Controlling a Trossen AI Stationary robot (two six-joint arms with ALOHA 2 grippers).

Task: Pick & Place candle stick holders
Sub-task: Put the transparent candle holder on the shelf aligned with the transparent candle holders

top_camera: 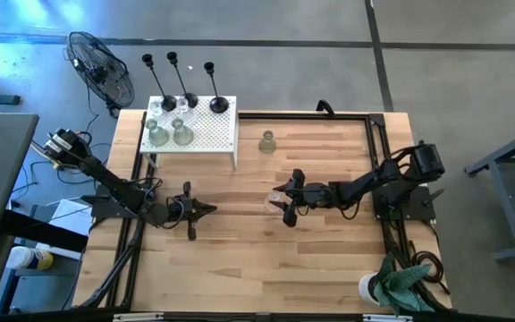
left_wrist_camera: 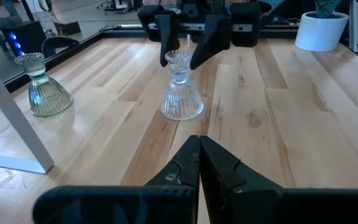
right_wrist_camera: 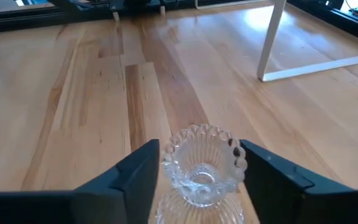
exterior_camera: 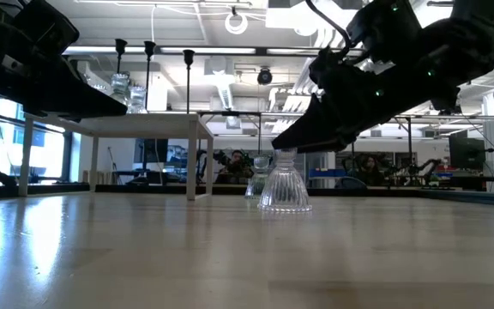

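The right gripper (left_wrist_camera: 188, 43) straddles the scalloped neck of a clear glass candle stick holder (left_wrist_camera: 181, 93) standing upright mid-desk, its jaws apart on either side of the rim with a sliver of gap showing, placed, it appears, to close on the narrow top rather than the flared ribbed base. The left gripper (top_camera: 206, 209), jaws pressed together and empty, waits low over the wooden desk (top_camera: 329, 259), facing the work. A second glass holder (top_camera: 267, 141) stands alone nearer the far edge, beside a small white perforated stand (top_camera: 208, 134) carrying four more glass holders (top_camera: 169, 134) and three black stemmed holders (top_camera: 193, 102), seemingly the collection point.
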